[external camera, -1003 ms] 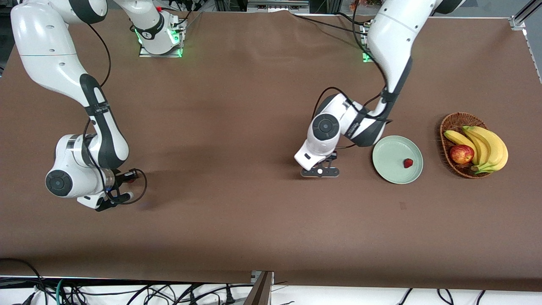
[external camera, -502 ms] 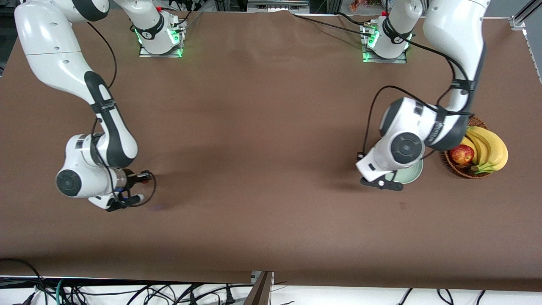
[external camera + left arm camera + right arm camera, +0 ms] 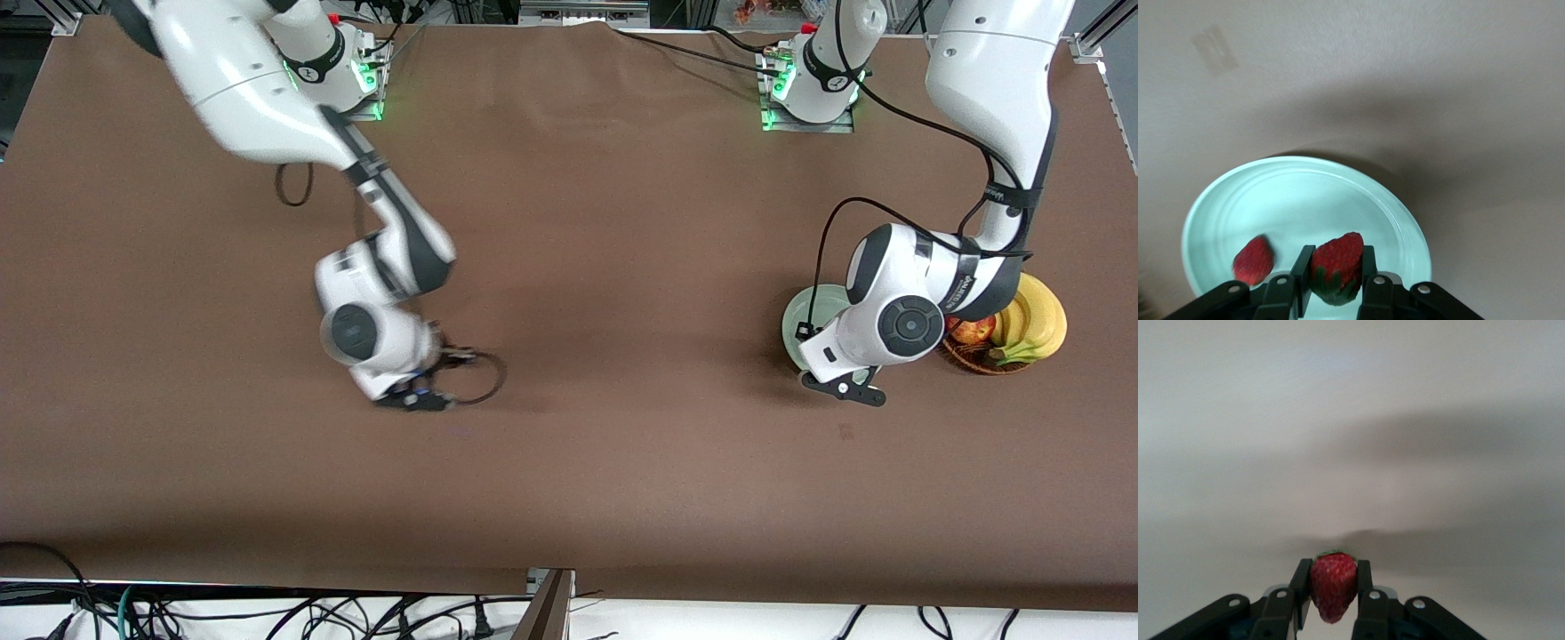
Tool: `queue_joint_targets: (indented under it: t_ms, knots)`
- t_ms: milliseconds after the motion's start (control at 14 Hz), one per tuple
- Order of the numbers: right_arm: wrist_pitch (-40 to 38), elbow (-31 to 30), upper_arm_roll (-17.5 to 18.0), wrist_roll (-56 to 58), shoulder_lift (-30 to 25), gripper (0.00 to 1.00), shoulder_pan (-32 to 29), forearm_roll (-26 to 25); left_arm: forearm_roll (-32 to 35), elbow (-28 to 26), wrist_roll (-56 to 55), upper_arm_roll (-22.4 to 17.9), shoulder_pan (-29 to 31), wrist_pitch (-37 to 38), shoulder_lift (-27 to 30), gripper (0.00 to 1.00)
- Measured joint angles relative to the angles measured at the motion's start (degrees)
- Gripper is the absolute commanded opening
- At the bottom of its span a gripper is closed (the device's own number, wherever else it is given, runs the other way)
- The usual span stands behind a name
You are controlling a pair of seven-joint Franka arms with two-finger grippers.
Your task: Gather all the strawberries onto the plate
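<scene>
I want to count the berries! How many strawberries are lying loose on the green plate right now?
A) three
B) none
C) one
C: the left wrist view shows one strawberry lying on the plate, while the left gripper, over the plate, holds a second strawberry, and the right gripper, over bare table, holds a third strawberry.

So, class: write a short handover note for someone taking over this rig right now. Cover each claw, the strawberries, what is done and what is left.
Left claw: over the plate, shut on a strawberry with a green end, not yet released.
Right claw: over bare table toward the right arm's end, shut on another strawberry.
Done: one strawberry already lies in the plate.
Left: drop the left claw's berry into the plate, then bring the right claw's berry across and drop it in.
The basket with bananas and apple beside the plate stays out of it.
</scene>
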State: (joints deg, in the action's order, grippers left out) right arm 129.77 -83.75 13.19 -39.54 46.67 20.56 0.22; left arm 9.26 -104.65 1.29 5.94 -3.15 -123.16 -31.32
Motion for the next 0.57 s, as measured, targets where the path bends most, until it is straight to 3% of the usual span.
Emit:
queue_joint_targets:
  t_ms: [72, 143, 215, 358, 573]
  knots:
    - [4.35, 0.0, -0.08, -7.59, 0.8, 0.0, 4.52, 0.03, 0.01, -2.32, 0.26, -0.01, 0.45, -3.08, -0.02, 0.19]
    - [8.58, 0.03, -0.21, -13.28, 1.7, 0.0, 8.05, 0.03, 0.01, -3.77, 0.35, 0.01, 0.79, -4.85, -0.02, 0.47]
    - [12.71, 0.3, -0.31, -17.59, 2.79, 0.0, 10.94, 0.03, 0.02, -4.61, 0.39, 0.02, 0.98, -5.89, -0.01, 0.99]
    - [17.57, 2.79, -0.47, -23.63, 5.32, 0.0, 15.25, 0.04, 0.02, -4.99, 0.44, 0.05, 1.07, -6.35, 0.01, 1.0]
    - [18.86, 9.76, -0.54, -30.5, 9.63, 0.02, 20.18, 0.04, 0.02, -4.98, 0.49, 0.1, 1.32, -6.41, 0.13, 1.0]
